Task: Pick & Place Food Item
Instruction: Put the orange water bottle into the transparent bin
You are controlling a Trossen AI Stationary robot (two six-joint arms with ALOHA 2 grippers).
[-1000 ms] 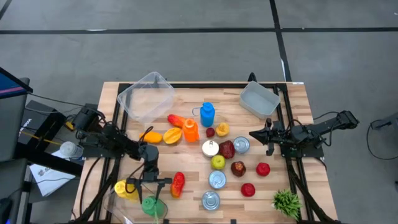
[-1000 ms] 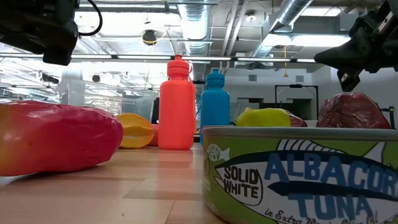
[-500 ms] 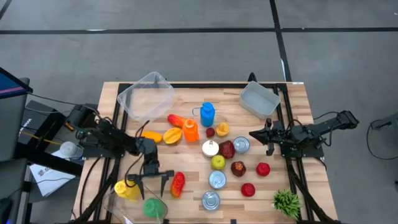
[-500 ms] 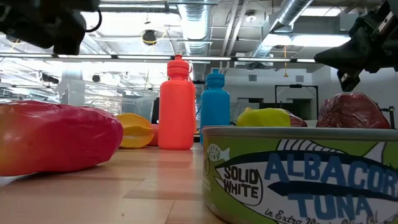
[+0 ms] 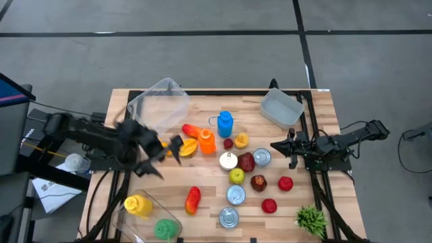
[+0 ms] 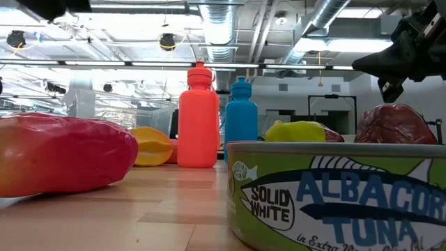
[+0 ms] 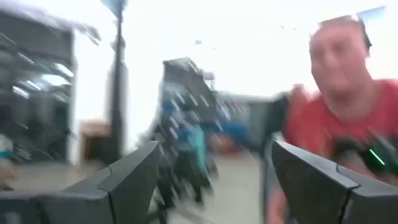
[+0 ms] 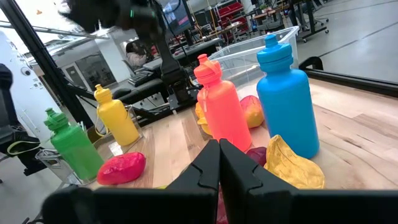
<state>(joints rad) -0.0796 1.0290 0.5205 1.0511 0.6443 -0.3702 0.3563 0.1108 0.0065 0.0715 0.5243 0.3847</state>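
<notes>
left claw wide, empty, above desk near orange fruit | right claw closed, idle by cans | clear bin empty, food all on desk, nothing placed

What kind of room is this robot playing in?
Probably a robot lab or workshop. The wooden table holds pretend food like a tuna can, pipes and ducts run across the bare ceiling, and desks with screens stand behind.

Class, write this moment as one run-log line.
left gripper: open, empty, beside orange bottle | right gripper: shut, waiting by tuna can
</notes>
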